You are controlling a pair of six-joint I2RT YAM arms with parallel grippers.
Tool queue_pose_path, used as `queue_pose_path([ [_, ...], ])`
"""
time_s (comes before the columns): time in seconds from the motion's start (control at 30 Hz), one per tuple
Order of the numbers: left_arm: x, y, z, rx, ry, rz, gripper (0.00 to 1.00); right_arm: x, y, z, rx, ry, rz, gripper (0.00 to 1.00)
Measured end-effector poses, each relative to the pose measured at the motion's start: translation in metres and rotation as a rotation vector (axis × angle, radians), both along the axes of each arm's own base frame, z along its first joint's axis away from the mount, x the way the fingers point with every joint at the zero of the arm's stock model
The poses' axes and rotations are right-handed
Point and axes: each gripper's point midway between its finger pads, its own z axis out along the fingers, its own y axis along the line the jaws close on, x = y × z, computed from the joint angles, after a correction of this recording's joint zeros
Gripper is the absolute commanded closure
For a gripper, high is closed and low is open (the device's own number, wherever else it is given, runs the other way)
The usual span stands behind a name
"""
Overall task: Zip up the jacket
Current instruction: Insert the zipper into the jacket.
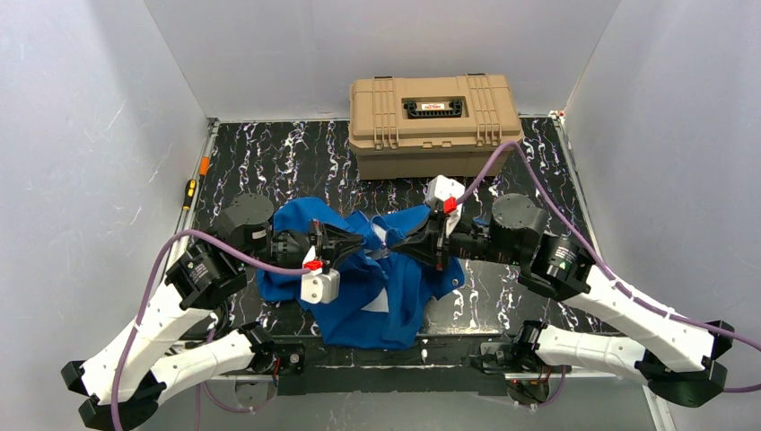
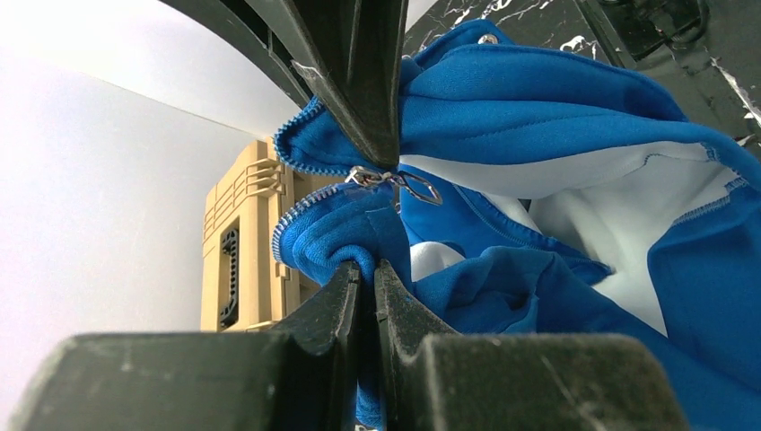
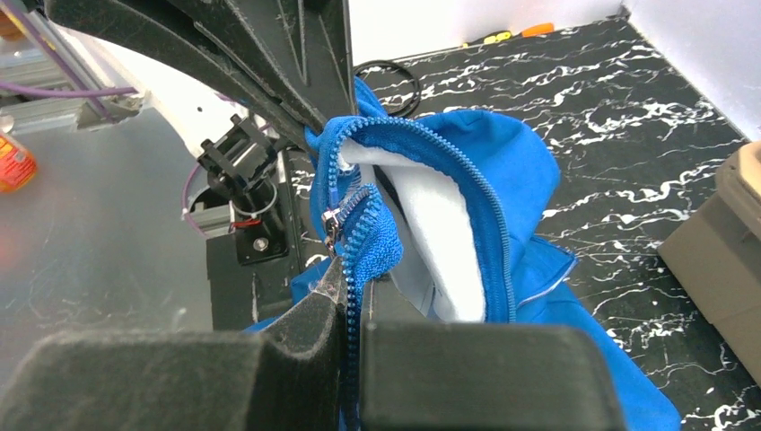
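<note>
The blue jacket (image 1: 386, 292) lies bunched at the table's near centre, its front open and the white lining (image 3: 440, 233) showing. My left gripper (image 1: 362, 244) is shut on a fold of blue fabric at the zipper edge (image 2: 368, 268). My right gripper (image 1: 397, 246) faces it from the right and is shut on the blue zipper tape (image 3: 354, 269). The metal slider (image 3: 331, 221) sits just above the right jaws. Its silver pull (image 2: 397, 180) shows in the left wrist view, right under the right gripper's fingers (image 2: 359, 81). Both grippers hold the zipper end lifted off the table.
A tan hard-plastic case (image 1: 432, 121) stands at the back centre, close behind the grippers, and also shows in the left wrist view (image 2: 240, 242). A yellow-handled screwdriver (image 1: 189, 191) and a small orange item (image 1: 205, 165) lie along the left edge. White walls enclose the black marbled table (image 1: 287, 162).
</note>
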Motion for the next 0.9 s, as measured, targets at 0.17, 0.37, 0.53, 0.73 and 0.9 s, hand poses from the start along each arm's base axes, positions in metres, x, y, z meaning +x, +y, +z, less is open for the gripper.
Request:
queue_pose_path([
  [0.17,-0.002,0.002,-0.006,0.029,-0.019,-0.017,1.00,-0.006,0.005,-0.014,-0.048,0.038,0.041,0.99],
  [0.37,-0.004,0.004,-0.009,0.043,-0.026,-0.025,1.00,-0.010,0.004,-0.024,-0.082,0.084,0.051,0.99],
  [0.53,-0.007,0.006,-0.011,0.047,-0.035,-0.036,0.99,-0.010,0.004,-0.025,-0.080,0.110,0.048,0.99],
  [0.73,-0.006,0.002,-0.016,0.063,-0.019,-0.043,0.86,-0.011,0.007,-0.027,-0.080,0.148,0.041,0.99],
  [0.9,0.000,-0.002,-0.024,0.089,0.008,-0.025,1.00,-0.011,0.007,-0.025,-0.070,0.168,0.038,0.99],
])
